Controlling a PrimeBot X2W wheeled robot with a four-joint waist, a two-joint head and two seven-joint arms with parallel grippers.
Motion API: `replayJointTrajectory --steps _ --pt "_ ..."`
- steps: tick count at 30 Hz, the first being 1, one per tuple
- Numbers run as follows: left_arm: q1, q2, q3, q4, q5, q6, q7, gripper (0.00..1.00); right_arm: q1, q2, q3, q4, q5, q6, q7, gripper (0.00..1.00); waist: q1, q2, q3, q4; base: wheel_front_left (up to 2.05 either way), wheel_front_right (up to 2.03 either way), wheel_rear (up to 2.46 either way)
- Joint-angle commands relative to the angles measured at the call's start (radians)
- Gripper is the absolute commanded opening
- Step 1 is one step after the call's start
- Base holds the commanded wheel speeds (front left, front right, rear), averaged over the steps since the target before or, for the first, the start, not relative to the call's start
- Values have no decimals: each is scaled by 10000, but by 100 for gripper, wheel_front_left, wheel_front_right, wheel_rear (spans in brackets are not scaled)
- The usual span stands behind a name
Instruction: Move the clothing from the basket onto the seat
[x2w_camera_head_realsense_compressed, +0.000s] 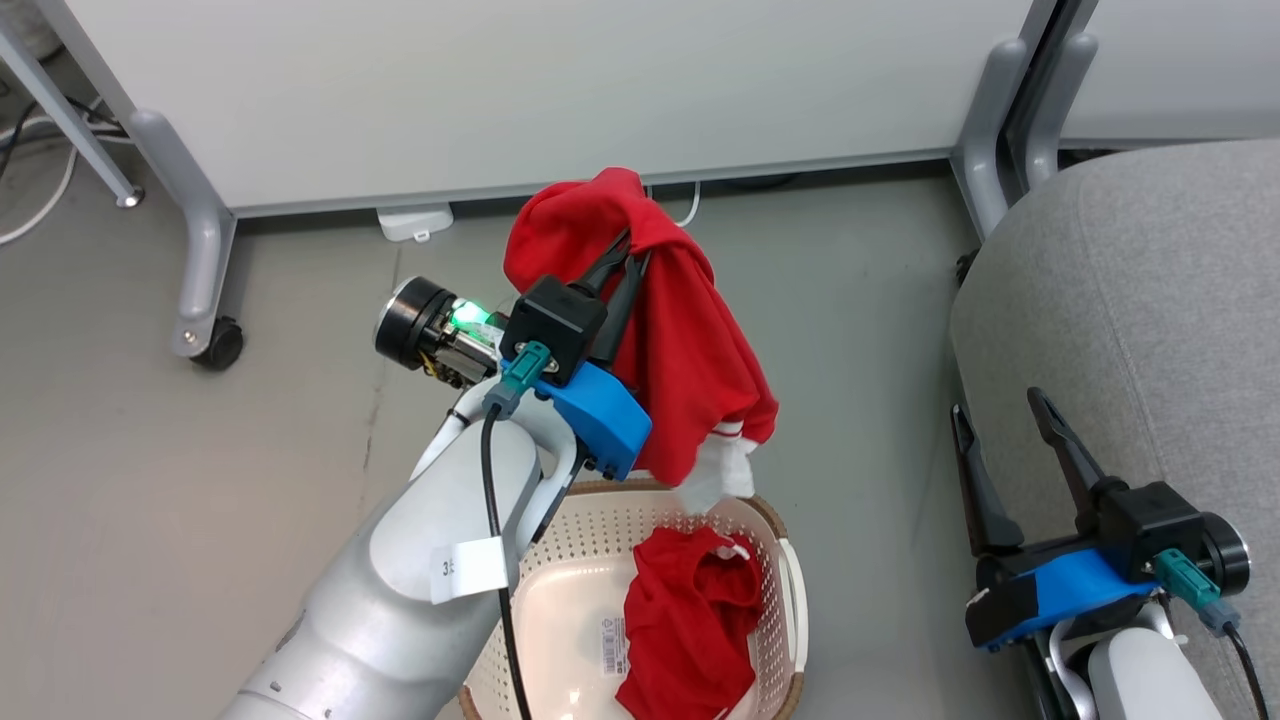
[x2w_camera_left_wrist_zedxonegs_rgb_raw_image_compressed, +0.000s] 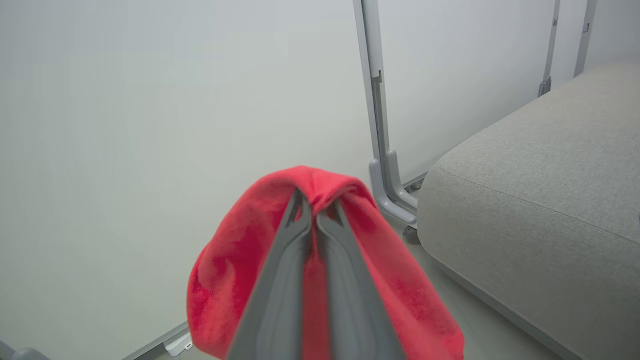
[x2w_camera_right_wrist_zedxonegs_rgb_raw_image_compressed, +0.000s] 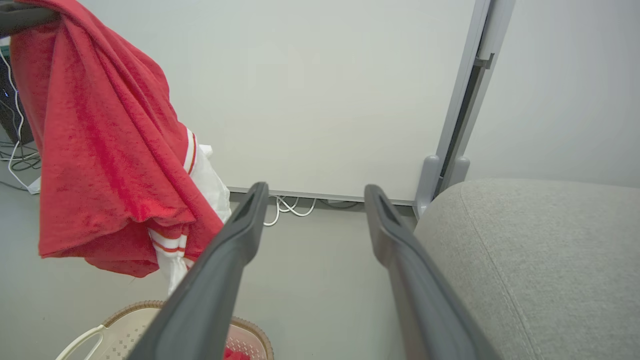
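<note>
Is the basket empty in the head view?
No, one red garment lies in the basket, while the left gripper holds the other garment above it.

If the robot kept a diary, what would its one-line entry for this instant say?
left jaws: shut on raised red garment | right jaws: open, by seat | basket: second red garment inside

A large flat white partition panel spans the top of the head view above a smooth grey floor. At upper left, a curved grey metal leg ends in a small black castor wheel. A small white plastic box lies under the panel's edge, left of centre. Looped white cables lie at the centre of the right wrist view.
</note>
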Motion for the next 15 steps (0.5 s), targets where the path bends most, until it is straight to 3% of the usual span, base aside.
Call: replayJointTrajectory --steps 1,15 --pt "-9 22 86 -166 102 -11 -50 0 194 52 -4 38 4 4 -56 100 2 -1 -236 -19 0 0 0" --pt "-362 -16 365 -1175 355 -167 -50 0 703 255 -150 104 55 4 -56 100 2 -1 -1008 -51 0 0 0"
